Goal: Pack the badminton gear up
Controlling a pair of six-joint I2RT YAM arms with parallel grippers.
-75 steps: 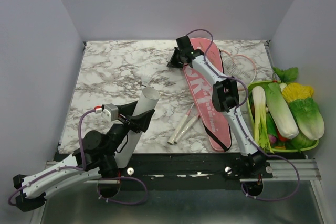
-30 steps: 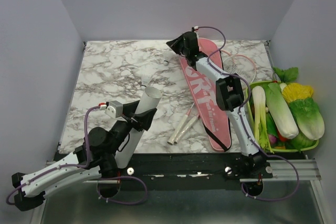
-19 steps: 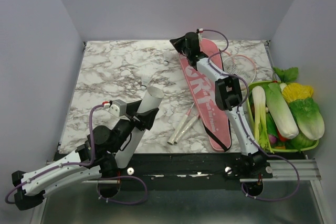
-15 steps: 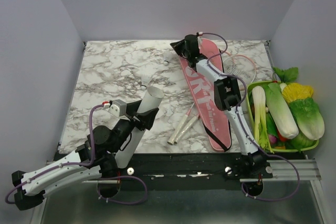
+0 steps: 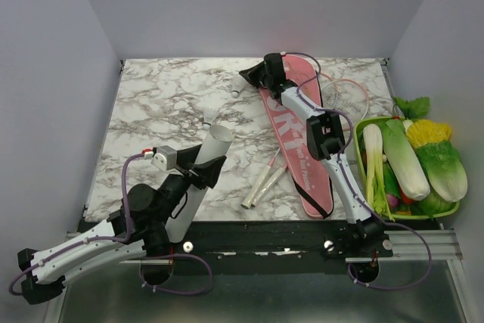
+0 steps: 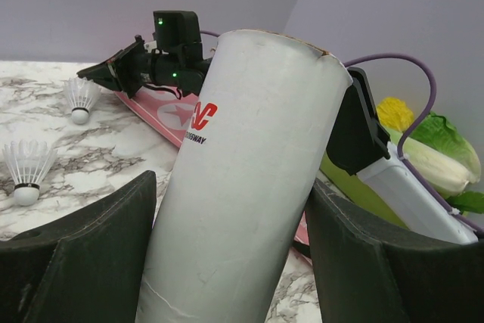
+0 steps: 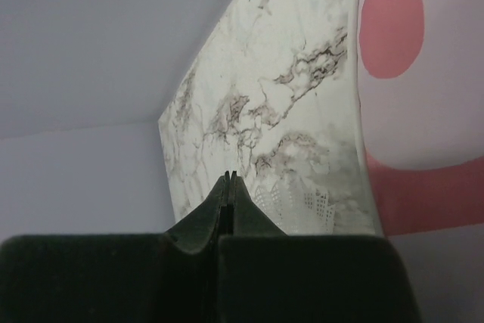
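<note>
My left gripper [image 5: 203, 172] grips the long white tube [image 5: 198, 179], holding it tilted with its open end up; the tube fills the left wrist view [image 6: 242, 172] between the pads [image 6: 83, 255]. The pink "SPORT" bag [image 5: 296, 138] lies on the right of the table. Two slim rackets lie partly under it: handles [image 5: 263, 181], head [image 5: 344, 94]. My right gripper [image 5: 246, 76] is shut at the far end of the bag, tips just over a white shuttlecock [image 5: 235, 91], whose feathers show beside the tips [image 7: 302, 202]. I cannot tell if it pinches them.
A second shuttlecock [image 5: 206, 120] lies near the tube's open end, also in the left wrist view [image 6: 26, 175]. A green basket [image 5: 358, 138] of toy vegetables stands at the right edge. Grey walls close in the marble table [image 5: 151, 111] on three sides.
My right gripper moved farther back, rose slightly and turned. My left gripper still holds the tube, barely moved.
</note>
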